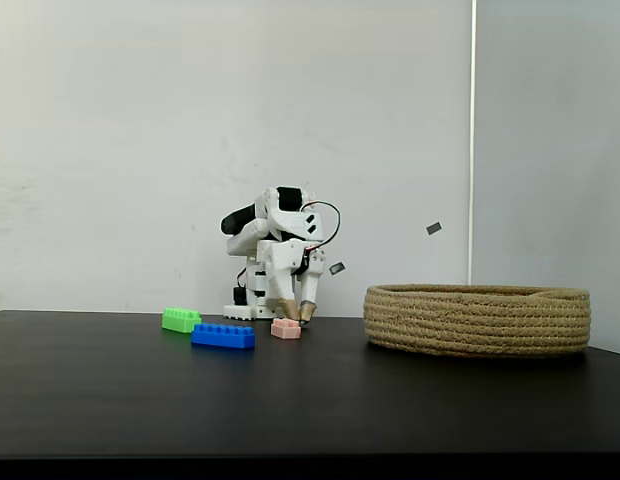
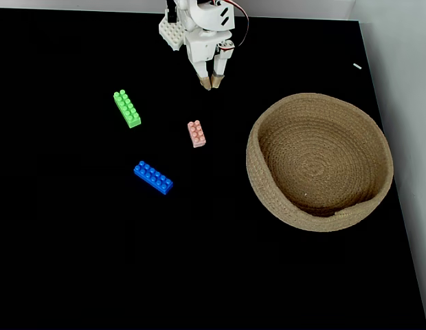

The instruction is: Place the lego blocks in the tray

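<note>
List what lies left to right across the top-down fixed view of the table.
Green brick → blue brick → pink brick → gripper, just right of the pink brick and farther back → rope tray.

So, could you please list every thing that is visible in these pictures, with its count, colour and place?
green brick: one, bright green, on the table, left of the pink brick in the view from above.
blue brick: one, blue, on the table, nearest the front edge of the three.
pink brick: one, pale pink, just in front of the gripper.
tray: one, tan coiled rope, right side of the table, nothing inside.
table: one, black.
wall: one, white, behind the table.
arm: one, white, at the table's far edge.
gripper: one, fingers slightly apart, holding nothing.
</note>
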Controlling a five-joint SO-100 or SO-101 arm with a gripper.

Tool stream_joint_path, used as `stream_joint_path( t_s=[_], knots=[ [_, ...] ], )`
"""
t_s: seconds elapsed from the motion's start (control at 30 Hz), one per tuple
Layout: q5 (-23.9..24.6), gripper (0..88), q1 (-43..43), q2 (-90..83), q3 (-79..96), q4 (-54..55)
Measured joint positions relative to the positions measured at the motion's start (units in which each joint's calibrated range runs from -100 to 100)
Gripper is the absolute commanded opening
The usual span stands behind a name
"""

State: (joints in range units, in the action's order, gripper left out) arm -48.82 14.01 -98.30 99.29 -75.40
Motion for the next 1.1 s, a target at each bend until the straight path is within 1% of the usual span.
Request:
stream_joint_path(
  t_s=[0.67, 0.83, 0.93, 1.0, 1.1],
  knots=[
    [0.00, 2.0, -1.06, 0.00, 0.00, 0.00],
    [0.24, 0.4, -1.06, 0.00, 0.00, 0.00],
    [2.78, 0.3, -2.44, 0.00, 0.00, 0.00],
    [5.71, 0.3, -3.75, 0.00, 0.00, 0.89],
    [10.94, 0.3, -5.46, 0.00, 0.00, 5.52]
  ],
)
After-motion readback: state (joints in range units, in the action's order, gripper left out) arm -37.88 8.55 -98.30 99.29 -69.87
